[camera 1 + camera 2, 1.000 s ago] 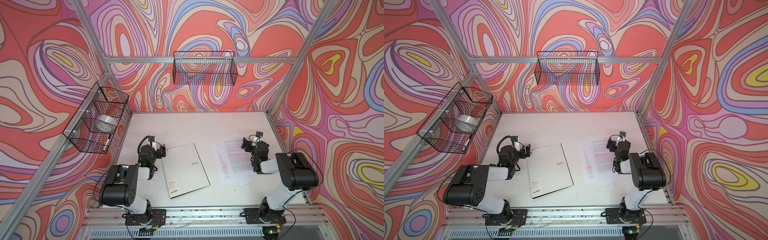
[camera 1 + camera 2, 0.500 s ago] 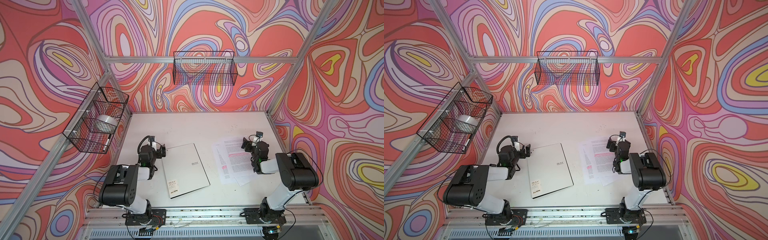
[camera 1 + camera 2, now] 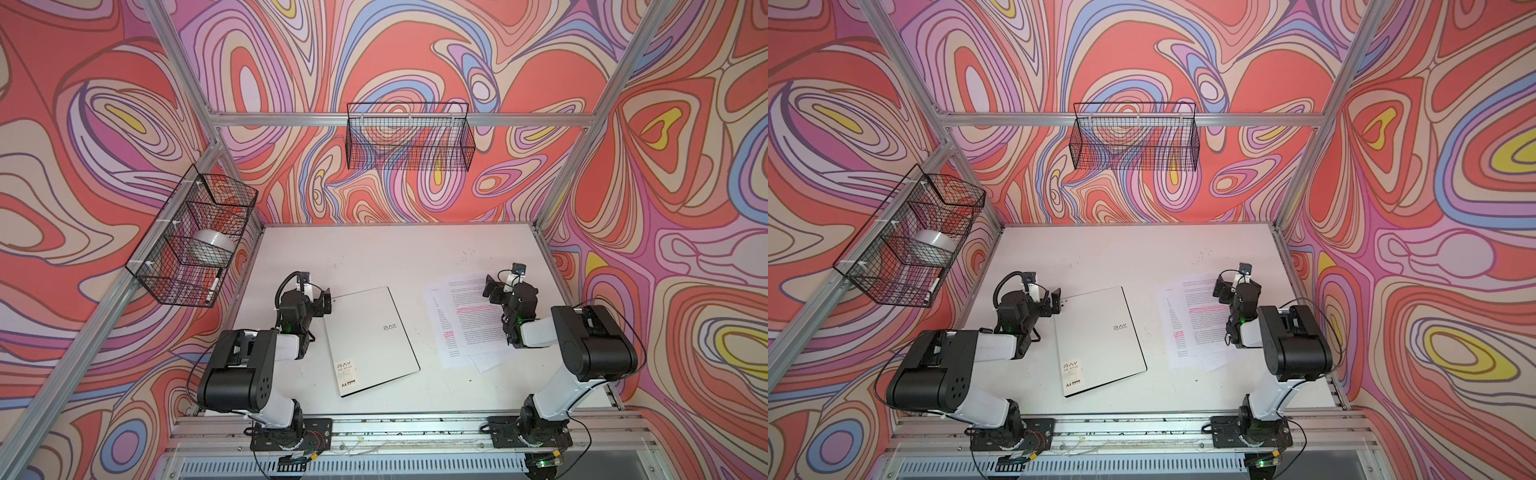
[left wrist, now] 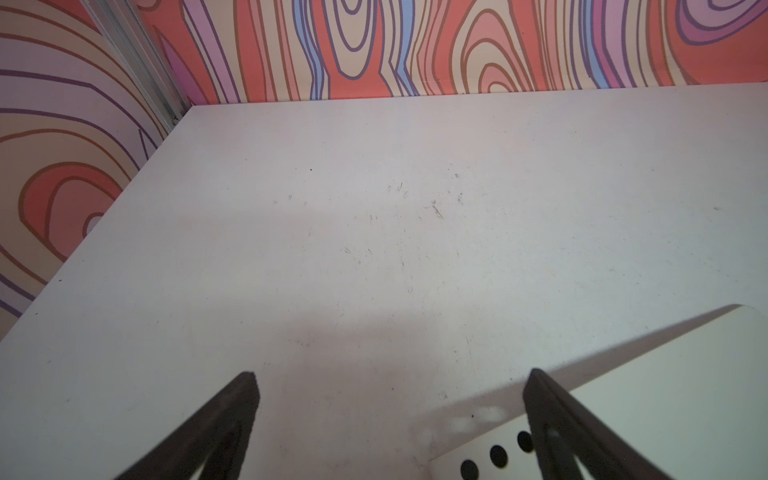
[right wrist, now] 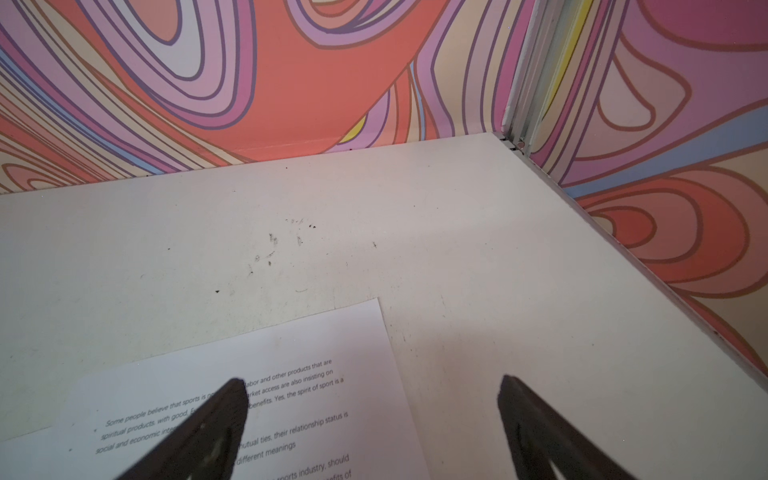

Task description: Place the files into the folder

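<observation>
A glossy white flat folder (image 3: 370, 340) lies closed on the white tabletop (image 3: 374, 257), just left of the middle in both top views. Its white cover faces up, with grey "RAY" lettering and an "A4" label near the front corner, and it sits slightly turned against the tabletop's edges. To its right, across a strip of bare surface, a few loose white paper sheets (image 3: 469, 320) printed with dense black text lie fanned over one another, and some of their lines are marked pink. None of the sheets is in the folder.

The left hand (image 4: 392, 380) hangs low at the folder's far left corner with its jaws spread wide and nothing between them. In the left wrist view one dark finger (image 4: 552, 415) stands over the folder's edge beside three small black holes (image 4: 496, 455), and the other is over bare tabletop. Whether it touches the cover cannot be told.

The right hand (image 5: 374, 384) is also wide open and empty, low over the far right corner of the top sheet. One finger (image 5: 216, 424) is above the printed text, the other (image 5: 536, 419) above bare tabletop past the sheet's edge.

A black wire basket (image 3: 195, 241) on the left wall holds a white bowl. A second black wire basket (image 3: 409, 137) hangs on the back wall.
</observation>
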Action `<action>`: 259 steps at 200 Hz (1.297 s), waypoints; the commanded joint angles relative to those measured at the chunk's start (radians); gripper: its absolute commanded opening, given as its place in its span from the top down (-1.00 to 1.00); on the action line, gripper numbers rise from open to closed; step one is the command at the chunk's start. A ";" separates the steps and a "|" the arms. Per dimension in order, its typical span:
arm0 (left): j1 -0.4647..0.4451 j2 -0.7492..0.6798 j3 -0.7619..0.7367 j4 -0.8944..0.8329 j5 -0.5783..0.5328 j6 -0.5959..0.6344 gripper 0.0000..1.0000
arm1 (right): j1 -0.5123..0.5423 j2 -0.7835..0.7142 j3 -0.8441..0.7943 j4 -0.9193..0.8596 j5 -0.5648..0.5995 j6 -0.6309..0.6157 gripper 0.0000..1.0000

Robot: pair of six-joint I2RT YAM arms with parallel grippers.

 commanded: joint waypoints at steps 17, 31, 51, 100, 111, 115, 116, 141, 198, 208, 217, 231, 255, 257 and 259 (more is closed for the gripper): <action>-0.001 0.002 -0.011 0.042 0.010 0.013 -1.00 | 0.000 0.001 0.004 -0.001 -0.002 -0.004 -0.97; -0.001 0.002 -0.011 0.040 0.012 0.012 -1.00 | -0.001 0.000 0.004 -0.001 -0.003 -0.004 -0.97; -0.001 0.002 -0.010 0.038 0.013 0.013 -1.00 | -0.002 0.000 0.001 0.003 -0.006 -0.003 -0.97; -0.001 0.002 -0.008 0.035 0.012 0.014 -1.00 | 0.000 0.000 0.001 0.003 -0.007 -0.004 -0.97; -0.001 0.002 -0.007 0.033 0.011 0.012 -1.00 | -0.001 -0.001 0.001 0.002 -0.004 -0.003 -0.97; -0.001 0.002 -0.007 0.032 0.010 0.012 -1.00 | -0.001 -0.001 0.001 0.003 -0.005 -0.003 -0.97; -0.001 0.003 -0.007 0.032 0.010 0.012 -1.00 | -0.001 -0.001 0.001 0.003 -0.005 -0.003 -0.97; -0.002 0.002 -0.007 0.032 0.015 0.019 -1.00 | 0.000 -0.002 -0.002 0.009 -0.007 -0.003 -0.97; -0.001 0.001 -0.010 0.037 0.015 0.020 -1.00 | -0.001 -0.013 0.006 -0.016 0.003 -0.001 -0.97; -0.003 -0.004 -0.010 0.038 0.016 0.023 -1.00 | 0.000 -0.034 0.021 -0.062 0.012 0.003 -0.97; -0.001 -0.028 -0.005 0.010 0.022 0.021 -1.00 | 0.000 -0.064 0.040 -0.118 0.013 0.000 -0.97; -0.001 -0.101 0.024 -0.109 0.040 0.026 -1.00 | 0.000 -0.119 0.055 -0.190 0.032 0.002 -0.97; -0.004 -0.253 0.130 -0.408 0.090 0.067 -1.00 | 0.007 -0.242 0.074 -0.312 0.073 0.027 -0.97; -0.004 -0.265 0.135 -0.442 0.095 0.074 -1.00 | 0.007 -0.252 0.080 -0.327 0.078 0.033 -0.97; -0.004 -0.275 0.171 -0.476 0.098 0.079 -1.00 | 0.009 -0.263 0.089 -0.356 0.079 0.039 -0.97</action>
